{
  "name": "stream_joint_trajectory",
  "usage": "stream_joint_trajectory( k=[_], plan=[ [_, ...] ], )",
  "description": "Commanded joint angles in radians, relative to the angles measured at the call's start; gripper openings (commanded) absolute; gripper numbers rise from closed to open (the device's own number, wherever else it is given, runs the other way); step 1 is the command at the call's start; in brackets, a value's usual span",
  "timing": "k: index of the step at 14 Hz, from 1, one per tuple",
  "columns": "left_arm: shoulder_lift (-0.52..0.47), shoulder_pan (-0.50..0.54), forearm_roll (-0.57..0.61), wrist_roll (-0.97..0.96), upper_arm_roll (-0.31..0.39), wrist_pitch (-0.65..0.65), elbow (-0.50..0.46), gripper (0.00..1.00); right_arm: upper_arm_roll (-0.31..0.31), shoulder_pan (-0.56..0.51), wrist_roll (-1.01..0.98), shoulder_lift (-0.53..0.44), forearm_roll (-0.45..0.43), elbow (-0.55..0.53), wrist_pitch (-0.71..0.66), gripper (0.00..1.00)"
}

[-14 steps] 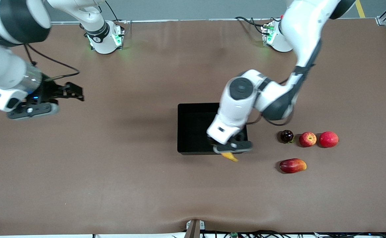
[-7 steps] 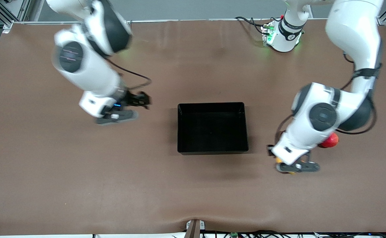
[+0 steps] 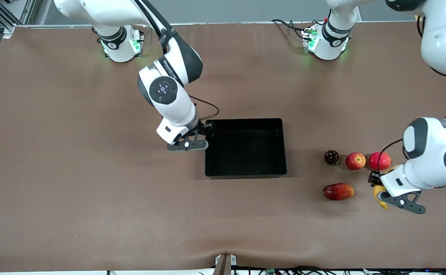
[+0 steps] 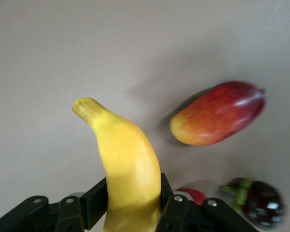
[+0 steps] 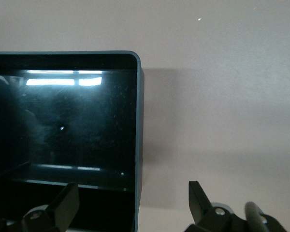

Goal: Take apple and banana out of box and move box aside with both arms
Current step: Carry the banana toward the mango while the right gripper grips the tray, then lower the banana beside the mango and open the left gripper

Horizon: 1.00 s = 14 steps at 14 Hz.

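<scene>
The black box [image 3: 245,175] sits mid-table. My right gripper [image 3: 206,130] is open at the box's wall toward the right arm's end. In the right wrist view the right gripper [image 5: 134,189] straddles that wall [image 5: 139,121], one finger inside and one outside. My left gripper [image 3: 379,189] is shut on the yellow banana [image 3: 380,195] over the table beside the other fruits. In the left wrist view the banana [image 4: 125,159] stands out from the left gripper [image 4: 133,198]. The red apple with yellowish patches [image 3: 355,160] lies on the table.
A dark round fruit [image 3: 331,157] and a red round fruit [image 3: 379,160] flank the apple in a row. An elongated red-yellow fruit [image 3: 338,191] lies nearer the front camera; the left wrist view shows it [image 4: 217,113] too. The box holds nothing visible.
The left gripper carried the banana from the box's near edge toward the left arm's end, past the fruits. The right gripper swept from its end of the table to the box's wall.
</scene>
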Motion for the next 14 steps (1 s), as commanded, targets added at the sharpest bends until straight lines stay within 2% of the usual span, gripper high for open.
stream_joint_trajectory(
  k=[1, 5, 7, 8, 10, 11, 14],
  plan=[
    [0.055, 0.005, 0.033, 0.143, -0.002, 0.084, -0.010, 0.00, -0.010, 0.041, 0.013, 0.101, 0.007, 0.024, 0.100, 1.00],
    [0.134, 0.041, 0.052, 0.215, 0.004, 0.204, -0.015, 0.00, -0.010, 0.060, 0.011, 0.153, 0.004, 0.024, 0.145, 1.00],
    [0.159, 0.052, 0.049, 0.213, 0.004, 0.252, -0.021, 0.00, -0.011, 0.070, 0.004, 0.153, -0.004, 0.024, 0.145, 0.36],
    [0.167, 0.054, 0.035, 0.210, 0.004, 0.256, -0.024, 0.00, -0.010, 0.072, 0.010, 0.153, 0.000, 0.024, 0.143, 0.00],
    [0.164, 0.055, 0.024, 0.198, 0.004, 0.258, -0.028, 0.63, -0.010, 0.060, 0.007, 0.153, 0.013, 0.025, 0.140, 0.00],
    [0.164, 0.060, 0.002, 0.195, 0.003, 0.258, -0.030, 1.00, -0.010, 0.052, 0.007, 0.153, 0.013, 0.025, 0.140, 0.00],
    [0.145, 0.061, -0.055, 0.182, 0.003, 0.255, -0.038, 1.00, -0.011, 0.047, 0.005, 0.150, 0.057, 0.027, 0.134, 0.00]
  ],
)
